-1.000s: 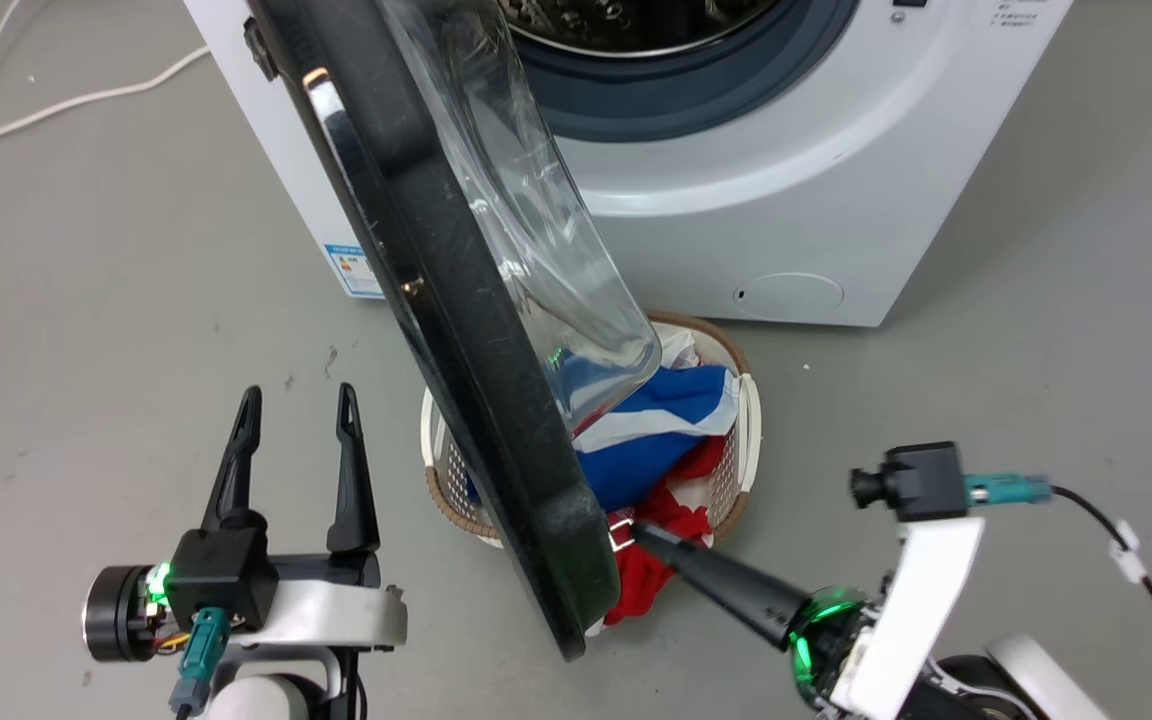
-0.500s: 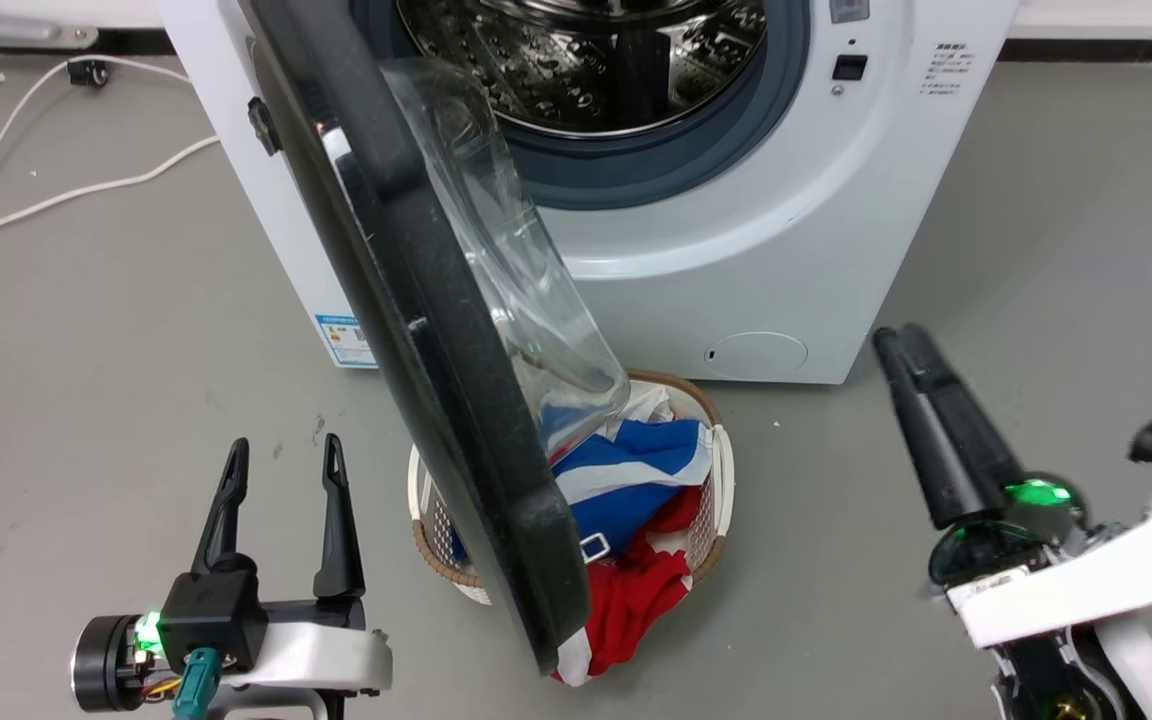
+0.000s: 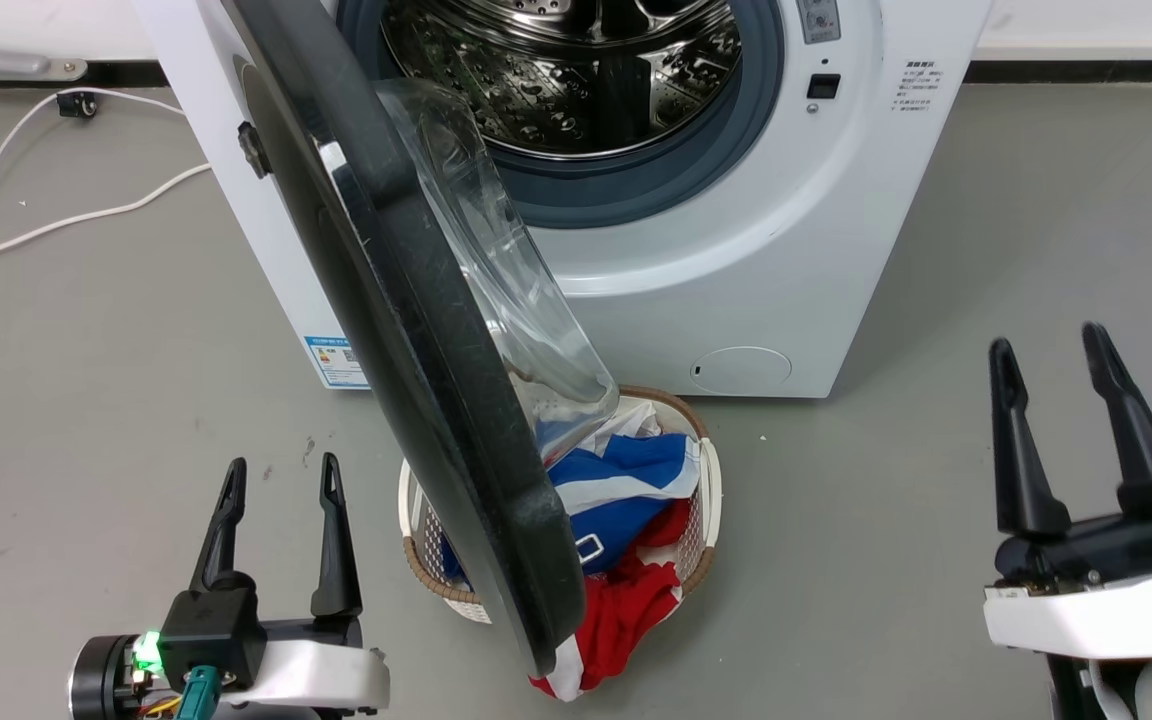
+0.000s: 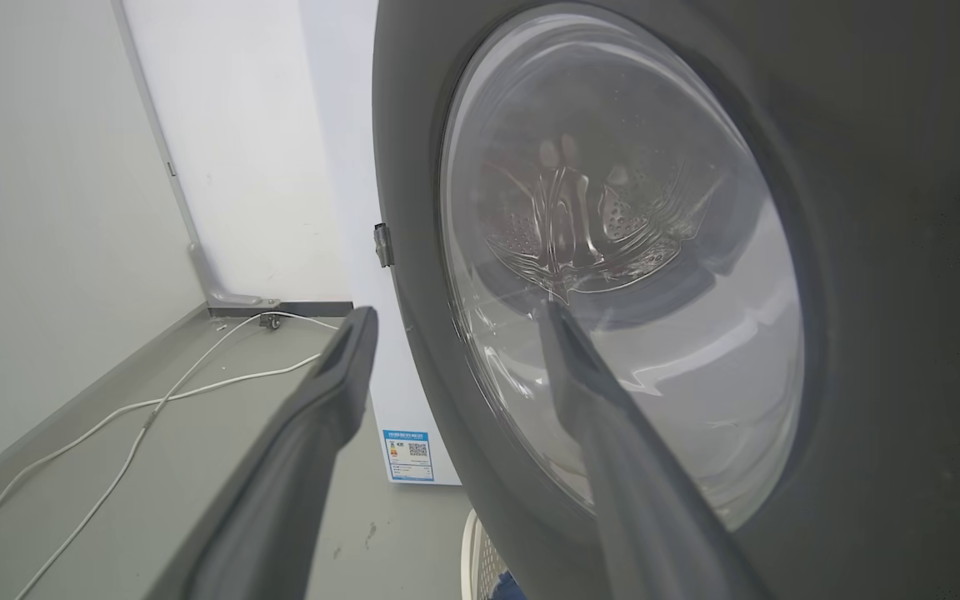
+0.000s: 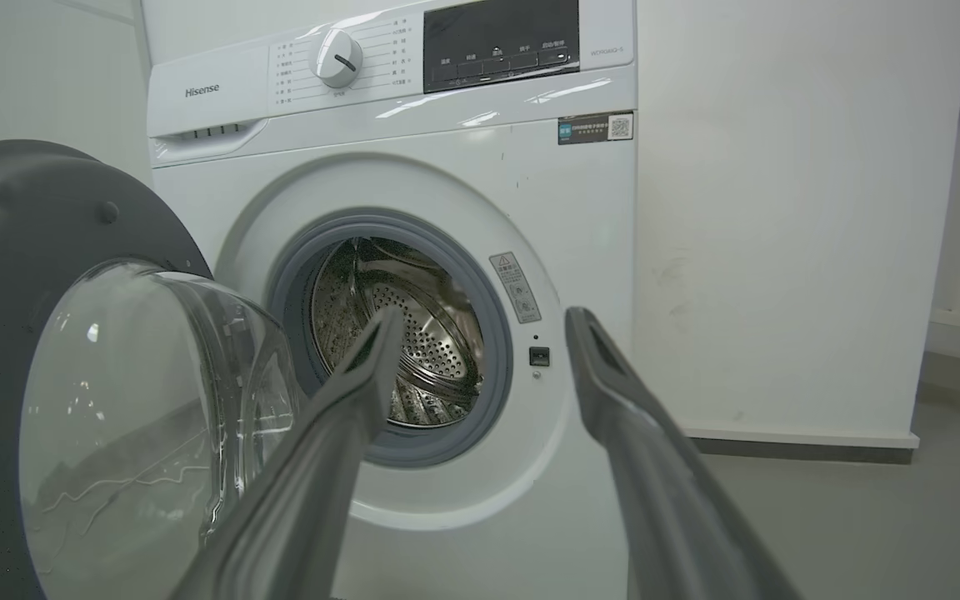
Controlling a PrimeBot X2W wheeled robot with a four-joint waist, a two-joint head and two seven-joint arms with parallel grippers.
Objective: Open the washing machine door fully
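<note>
The door (image 3: 386, 300) stands only part open, so the right gripper (image 3: 1048, 340), spread and empty like the left gripper (image 3: 282, 463), should push its black rim (image 3: 536, 530), not the glass (image 3: 506, 300), leftward.

Washing machine door (image 3: 416, 380) is seen in glossy black around a clear glass bowl, set against the white cabinet (image 3: 736, 290). The drum (image 3: 586, 80) is shown in bright steel, patterned with rows of small holes and ringed by a blue-grey seal (image 3: 636, 195). A white perforated basket (image 3: 712, 480), edged in brown weave, is filled with laundry (image 3: 626, 500) in blocks of blue, white and red. The floor (image 3: 116, 350) is rendered plain grey, the cable (image 3: 76, 218) white. Black fingers and green lamps are borne by the left gripper (image 3: 282, 463) and right gripper (image 3: 1047, 337).
</note>
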